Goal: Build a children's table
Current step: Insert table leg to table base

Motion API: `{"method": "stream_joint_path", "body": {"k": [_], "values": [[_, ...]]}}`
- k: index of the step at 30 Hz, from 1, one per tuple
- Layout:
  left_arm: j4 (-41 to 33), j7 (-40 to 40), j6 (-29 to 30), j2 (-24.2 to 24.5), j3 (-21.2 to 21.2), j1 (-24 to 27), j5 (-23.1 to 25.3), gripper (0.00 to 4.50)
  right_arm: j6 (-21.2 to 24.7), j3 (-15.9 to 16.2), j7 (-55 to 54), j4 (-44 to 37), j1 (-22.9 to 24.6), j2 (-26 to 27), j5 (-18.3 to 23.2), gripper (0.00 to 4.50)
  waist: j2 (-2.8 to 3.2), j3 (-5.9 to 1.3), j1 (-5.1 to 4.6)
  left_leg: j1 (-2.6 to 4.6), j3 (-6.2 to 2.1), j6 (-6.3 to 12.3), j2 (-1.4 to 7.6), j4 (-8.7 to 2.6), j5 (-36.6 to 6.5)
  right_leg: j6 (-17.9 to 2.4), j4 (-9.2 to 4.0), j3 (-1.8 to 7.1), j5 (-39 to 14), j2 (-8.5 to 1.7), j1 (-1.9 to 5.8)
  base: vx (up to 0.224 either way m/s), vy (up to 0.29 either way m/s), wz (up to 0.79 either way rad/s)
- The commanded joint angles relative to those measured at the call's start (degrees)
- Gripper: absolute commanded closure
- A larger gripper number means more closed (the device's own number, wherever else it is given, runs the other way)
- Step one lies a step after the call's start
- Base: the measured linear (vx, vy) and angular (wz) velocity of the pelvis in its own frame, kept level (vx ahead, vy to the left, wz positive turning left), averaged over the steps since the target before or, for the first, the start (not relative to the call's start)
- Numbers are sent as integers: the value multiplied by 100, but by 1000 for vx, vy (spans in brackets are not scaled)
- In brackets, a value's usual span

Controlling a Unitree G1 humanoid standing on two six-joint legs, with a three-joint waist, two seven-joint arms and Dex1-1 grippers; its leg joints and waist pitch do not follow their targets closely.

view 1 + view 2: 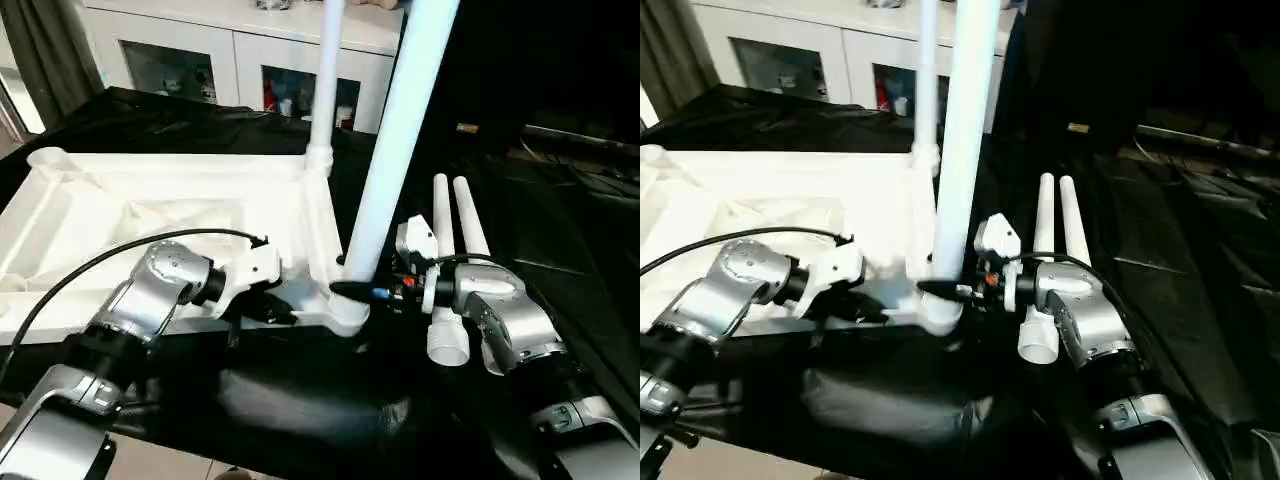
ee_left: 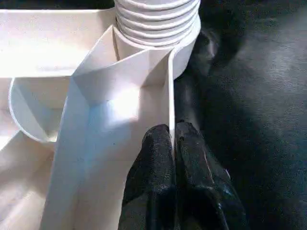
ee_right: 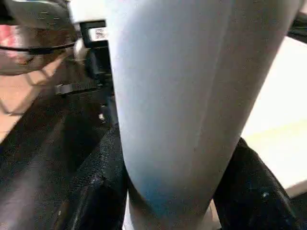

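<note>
Right end effector point(image 1: 362, 291) clamps the upright leg point(image 1: 395, 150) to seat it; left end effector point(image 2: 172, 139) pinches the tabletop point(image 1: 150, 215) rim, steadying it.

home-like room, white glass-door cabinet point(image 1: 240, 60) holding small items, grey curtain point(image 1: 40, 50), black-draped worktop point(image 1: 560, 230)

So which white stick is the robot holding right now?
Find the big white tabletop lying upside down on the black cloth. At its near corner stands a tall leg, with the right gripper around its bottom. The two loose legs beside it lie flat, and another stands farther back.
</note>
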Motion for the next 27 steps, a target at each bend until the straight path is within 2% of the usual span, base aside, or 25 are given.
{"method": "stream_joint_path", "body": {"k": [1,3,6,7,8,9,10,12,14,15,16,18,19,21,22,23,24,25,27], "values": [[-495,-510,-140,76,-223,18,-167,450,150,519,412,635,369,-237,-424,264,67,-233,3,67,-165,250,481,-488,-1060,-1525,-473,333,-665,-620,190,0,0,0],[-545,-511,-154,112,-268,43,-109,450,71,579,527,642,394,-262,-477,264,80,-224,3,78,-159,266,492,-500,-1098,-1536,-482,330,-653,-610,178,0,0,0],[-429,-327,-184,26,-195,4,-32,450,33,493,390,758,363,-166,-519,264,85,-215,3,84,-163,230,492,-516,-1116,-1553,-491,327,-646,-613,182,0,0,0],[-343,-221,-189,-12,-159,-41,-1,450,8,433,250,827,333,-112,-530,264,102,-200,2,83,-167,201,489,-523,-1180,-1541,-505,331,-738,-621,177,0,0,0],[-333,-208,-189,-17,-154,-46,3,450,5,426,234,835,329,-106,-532,264,95,-194,-6,86,-164,188,487,-528,-1246,-1530,-521,333,-837,-619,172,0,0,0],[-248,-85,-176,-55,-108,-98,27,450,-51,351,37,947,279,-39,-544,264,93,-174,-8,97,-172,129,489,-542,-1440,-1487,-550,341,-1154,-631,161,0,0,0],[-166,45,-145,-91,-61,-153,52,450,-81,275,-180,1062,220,27,-553,264,89,-133,-26,119,-189,41,480,-565,-1748,-1408,-605,347,-1716,-641,134,0,0,0],[-53,324,-13,-165,24,-264,55,450,-208,96,-705,1339,85,159,-577,264,85,-112,-23,179,-221,-85,485,-566,-2114,-1199,-684,369,-2569,-684,85,0,0,0],[0,652,254,-272,178,-373,-4,450,-349,-101,-1547,1739,-104,330,-705,264,83,-99,-55,151,-266,-191,488,-600,-2263,-1069,-697,358,-2927,-686,73,-55,-3,-3],[0,652,254,-272,178,-373,-4,450,-349,-101,-1547,1739,-104,330,-705,264,81,-110,-84,129,-292,-253,491,-617,-2292,-980,-689,345,-3012,-689,80,-62,8,-11],[50,961,477,-353,281,-456,52,450,-440,-194,-2306,2024,-230,482,-825,264,75,-116,-107,86,-311,-280,497,-646,-2270,-927,-678,330,-2936,-680,105,0,0,0],[63,1111,567,-385,315,-489,105,450,-454,-241,-2685,2163,-297,568,-870,264,70,-113,-156,76,-317,-311,486,-658,-2270,-931,-681,322,-2770,-673,90,0,0,0],[51,1352,771,-444,361,-529,178,450,-428,-303,-3203,2363,-414,719,-900,264,95,-112,-191,79,-310,-322,480,-654,-2313,-978,-674,333,-2669,-670,68,0,0,0],[47,1525,911,-482,383,-558,221,450,-436,-346,-3551,2530,-505,826,-917,264,92,-110,-245,40,-316,-359,476,-664,-2254,-1021,-651,328,-2516,-664,77,0,0,0],[-30,2137,1519,-673,473,-624,336,450,-303,-543,-4570,2902,-782,1168,-868,264,117,-112,-262,62,-299,-402,474,-663,-2281,-1038,-649,332,-2459,-658,61,0,0,0],[-75,2388,1742,-774,515,-638,383,450,-245,-614,-4991,3023,-890,1300,-853,264,120,-101,-279,75,-308,-427,468,-664,-2306,-1059,-650,330,-2472,-655,34,0,0,0],[-90,2464,1809,-805,528,-641,398,450,-227,-635,-5118,3060,-923,1342,-847,264,125,-97,-286,102,-301,-441,458,-652,-2378,-1038,-678,330,-2538,-655,18,0,0,0],[-193,2811,2106,-974,570,-643,468,450,-164,-748,-5730,3239,-1087,1577,-804,264,116,-97,-299,94,-298,-417,459,-652,-2338,-1055,-687,336,-2446,-659,23,0,0,0],[-204,3103,2198,-1162,627,-646,487,450,-132,-868,-6170,3351,-1194,1834,-708,264,110,-106,-294,77,-278,-358,459,-649,-2157,-1061,-675,346,-2194,-659,35,0,0,0]]}}
